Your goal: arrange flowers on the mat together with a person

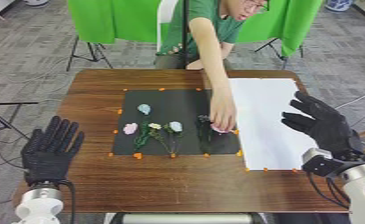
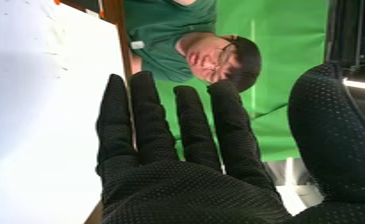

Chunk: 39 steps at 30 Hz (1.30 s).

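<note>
On the right hand (image 1: 325,125), the fingers are standing straight and slightly apart, thumb spread, holding nothing. It is hanging at about the worktop's (image 1: 178,187) 3 o'clock, likely waiting (sensible, with another hand in the work). The left hand (image 1: 47,157) is waiting around 9 o'clock, its fingers also straight, a little apart and empty.

Between them the mat (image 1: 187,146) is lying dark and flat, with orange bits (image 1: 138,156) dotting its edges, perhaps for holding it down. At its 4 o'clock, a person's hand (image 1: 222,107) is touching a pink bloom (image 1: 219,129), probably for settling its place. A leafy stem (image 1: 204,121) is lying just beside, towards 3. A blue bloom (image 1: 144,108) is sitting at 10 o'clock, another pink one (image 1: 130,128) near 9, and a white one (image 1: 176,126) close to centre, seemingly spaced so each head is showing.

The head view is giving the whole arrangement; the right wrist view is giving the glove's palm close up, beside the white sheet (image 1: 263,110), with the person (image 1: 232,37) facing it (and leaning in).
</note>
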Motion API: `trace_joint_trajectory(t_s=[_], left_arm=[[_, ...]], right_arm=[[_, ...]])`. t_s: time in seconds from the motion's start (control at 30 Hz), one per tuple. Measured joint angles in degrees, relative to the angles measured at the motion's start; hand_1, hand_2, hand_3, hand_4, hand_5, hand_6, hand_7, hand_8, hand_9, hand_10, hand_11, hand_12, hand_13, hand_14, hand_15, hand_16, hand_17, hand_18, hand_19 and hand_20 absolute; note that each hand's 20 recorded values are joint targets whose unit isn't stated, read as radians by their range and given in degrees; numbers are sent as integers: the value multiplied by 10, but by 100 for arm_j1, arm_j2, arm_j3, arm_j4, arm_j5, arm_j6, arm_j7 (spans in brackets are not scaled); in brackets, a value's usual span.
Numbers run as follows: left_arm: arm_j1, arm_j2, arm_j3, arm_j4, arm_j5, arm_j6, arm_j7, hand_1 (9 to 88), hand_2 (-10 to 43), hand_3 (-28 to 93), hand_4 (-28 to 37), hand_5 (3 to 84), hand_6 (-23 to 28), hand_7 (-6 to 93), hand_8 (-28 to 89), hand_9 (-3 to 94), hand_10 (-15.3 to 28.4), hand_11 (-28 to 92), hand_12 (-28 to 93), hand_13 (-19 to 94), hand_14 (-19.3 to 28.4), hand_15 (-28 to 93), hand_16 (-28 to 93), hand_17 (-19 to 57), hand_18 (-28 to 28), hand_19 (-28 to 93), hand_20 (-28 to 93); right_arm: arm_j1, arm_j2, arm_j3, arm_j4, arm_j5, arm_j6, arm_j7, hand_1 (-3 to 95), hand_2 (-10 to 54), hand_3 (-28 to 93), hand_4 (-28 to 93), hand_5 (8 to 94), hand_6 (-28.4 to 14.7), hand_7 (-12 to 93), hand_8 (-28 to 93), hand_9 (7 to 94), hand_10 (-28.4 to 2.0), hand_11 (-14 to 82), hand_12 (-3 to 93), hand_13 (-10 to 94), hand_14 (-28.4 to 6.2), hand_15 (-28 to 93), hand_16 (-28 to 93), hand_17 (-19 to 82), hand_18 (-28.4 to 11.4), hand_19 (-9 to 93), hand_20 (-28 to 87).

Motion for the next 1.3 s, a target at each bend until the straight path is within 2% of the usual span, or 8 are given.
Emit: trace_joint_trajectory(t_s=[0.67, 1.03, 1.3], left_arm=[[75, -4, -40, -18, -7, -4, -8, 306, 138, 758, -283, 497, 75, 152, -110, 431, 125, 202, 64, 332, 143, 296, -73, -66, 161, 401, 116], [68, 2, -36, -18, -67, -8, -10, 306, 138, 758, -283, 497, 75, 151, -110, 433, 126, 201, 64, 334, 142, 293, -73, -65, 161, 400, 116], [68, 4, -50, -17, -67, -9, -28, 306, 137, 757, -283, 497, 75, 151, -109, 435, 126, 202, 65, 334, 141, 291, -73, -66, 161, 400, 117]], right_arm=[[-15, -25, -36, -6, -6, -101, 117, 258, 48, 784, -275, 353, -14, 133, -108, 378, -106, 46, 132, 360, -160, 92, 266, 113, -184, 391, 189], [-18, -7, -57, -9, 27, -94, 91, 252, 54, 785, -272, 364, -14, 132, -107, 383, -108, 45, 132, 361, -162, 94, 263, 114, -184, 390, 189], [211, 289, -642, 11, 26, 426, 55, 250, 58, 785, -271, 371, -14, 132, -107, 387, -108, 47, 132, 362, -160, 95, 262, 115, -184, 389, 188]])
